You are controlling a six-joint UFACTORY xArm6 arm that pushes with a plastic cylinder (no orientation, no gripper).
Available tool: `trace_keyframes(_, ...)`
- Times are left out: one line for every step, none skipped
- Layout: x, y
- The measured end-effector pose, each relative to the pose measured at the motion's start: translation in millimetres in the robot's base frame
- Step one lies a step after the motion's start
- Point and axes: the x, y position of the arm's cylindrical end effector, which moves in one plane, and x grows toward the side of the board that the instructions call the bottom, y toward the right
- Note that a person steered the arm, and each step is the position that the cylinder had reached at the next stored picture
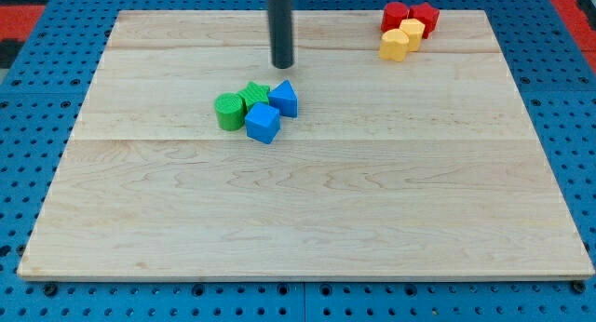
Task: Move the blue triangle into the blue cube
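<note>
The blue triangle [284, 99] lies left of the board's middle and touches the blue cube [263, 123], which sits just below and to its left. My tip [282, 66] is just above the blue triangle toward the view's top, with a small gap between them. The rod rises straight up out of the view's top edge.
A green cylinder [227, 111] and a green star-like block [255, 94] press against the blue blocks on their left. Two red blocks [396, 15] [425, 16] and two yellow blocks [413, 31] [394, 45] cluster at the top right. The wooden board [307, 220] lies on a blue pegboard [19, 127].
</note>
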Motion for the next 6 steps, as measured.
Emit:
trace_keyframes(30, -2)
trace_keyframes(54, -2)
trace_keyframes(63, -2)
trace_keyframes(46, 29)
trace_keyframes(46, 86)
trace_keyframes(46, 120)
